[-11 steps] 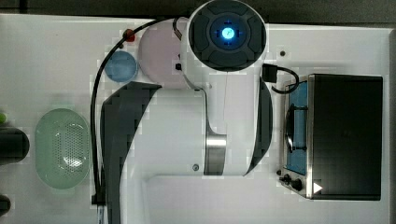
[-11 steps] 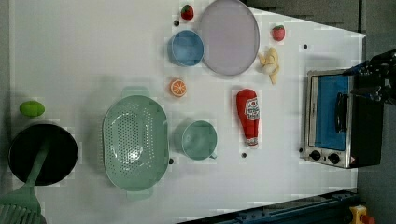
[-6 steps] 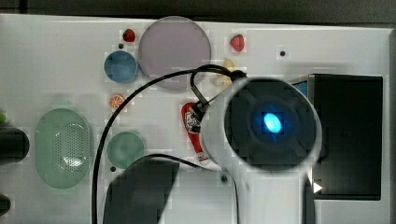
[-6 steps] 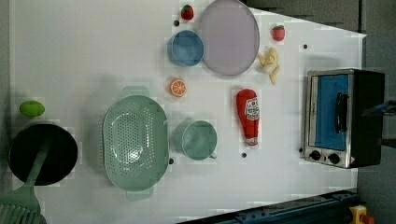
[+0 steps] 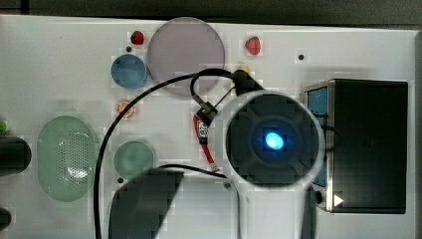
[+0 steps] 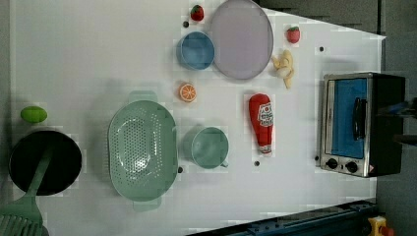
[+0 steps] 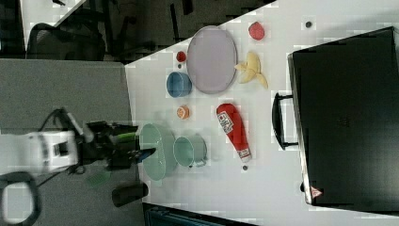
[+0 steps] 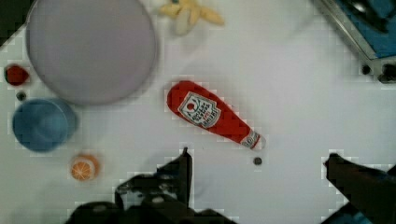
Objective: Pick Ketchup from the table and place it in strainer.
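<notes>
You have the arm (image 5: 272, 142) reaching out over the middle of the surface (image 6: 98, 59); in the top view its round wrist housing with the blue light hides only part of the ketchup (image 5: 201, 130) and sits just beside the toaster oven (image 5: 368, 144) on the top view's right. The claw (image 8: 258, 179) points down at the surface, and in the wrist view its two fingers (image 8: 183, 175) stand wide apart with nothing between them.

The ketchup (image 8: 212, 114) lies flat on the surface, clear of the claw: the wrist view shows it ahead of the fingertips, far below them, lying aslant with its white cap end toward the gap between the fingers. In the left view the ketchup (image 6: 261, 123) lies between the green mug (image 6: 209, 146) and the toaster oven (image 6: 361, 123), cap toward the left view's bottom. The strainer (image 6: 142, 150) sits just past the mug, on the left view's left, well apart from the bottle, and it holds nothing.

Compared with half a second ago, your wrist housing in the top view has shifted well toward the top view's bottom and looms larger. The ketchup and strainer lie where they were.
</notes>
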`<action>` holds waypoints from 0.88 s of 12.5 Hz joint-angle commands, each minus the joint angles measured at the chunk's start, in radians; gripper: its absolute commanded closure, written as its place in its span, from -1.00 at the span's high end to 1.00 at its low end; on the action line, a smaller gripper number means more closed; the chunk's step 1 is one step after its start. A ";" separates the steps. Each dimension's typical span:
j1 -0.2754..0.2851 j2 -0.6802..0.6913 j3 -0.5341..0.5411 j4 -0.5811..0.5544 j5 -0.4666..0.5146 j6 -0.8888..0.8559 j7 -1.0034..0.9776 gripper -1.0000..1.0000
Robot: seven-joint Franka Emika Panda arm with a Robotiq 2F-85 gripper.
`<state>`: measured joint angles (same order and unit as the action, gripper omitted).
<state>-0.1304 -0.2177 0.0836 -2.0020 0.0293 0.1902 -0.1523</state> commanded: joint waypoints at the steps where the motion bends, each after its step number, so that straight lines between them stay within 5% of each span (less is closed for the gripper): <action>1: 0.004 0.079 0.029 -0.076 0.000 0.081 -0.293 1.00; 7: 0.006 0.143 0.043 -0.250 0.000 0.371 -0.774 1.00; 11: 0.007 0.233 0.050 -0.330 -0.006 0.546 -0.827 1.00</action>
<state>-0.1327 -0.0061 0.1356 -2.3281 0.0247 0.7158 -0.8882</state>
